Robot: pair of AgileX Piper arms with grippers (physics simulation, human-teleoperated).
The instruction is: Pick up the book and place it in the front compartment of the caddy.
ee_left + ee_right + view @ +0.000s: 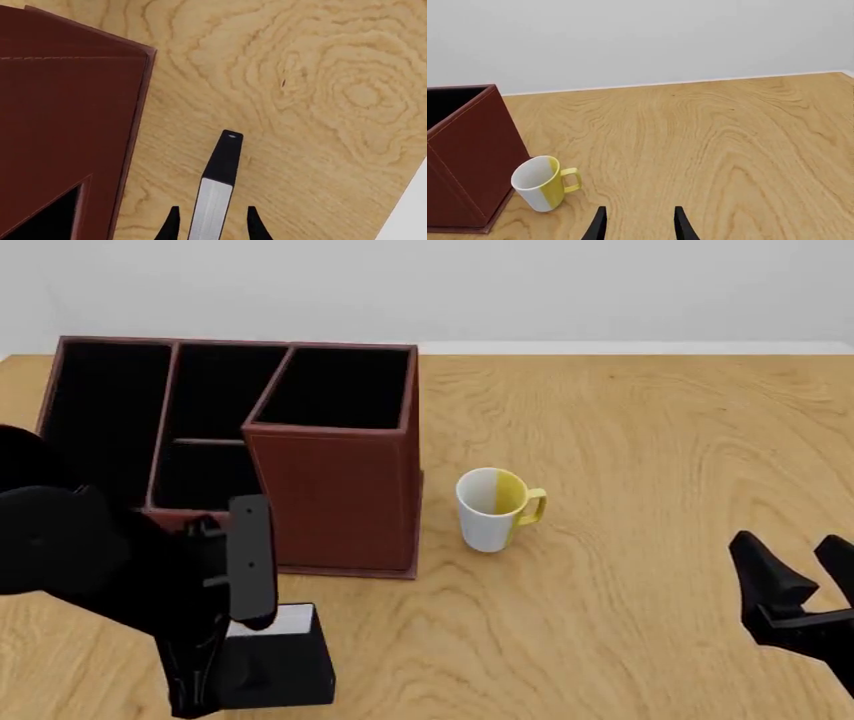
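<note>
Near left: left gripper (211,222) open around the book (217,187), black cover w/ white page edges, standing between its fingertips just in front of the caddy (334,490), on the counter (641,570). Near right: right gripper (638,222) w/ fingers spread, nothing between them, hovering over bare wood. Mid: white & yellow mug (491,508) upright, just right of the caddy's tall corner. Caddy's black-lined compartments run back toward far left
</note>
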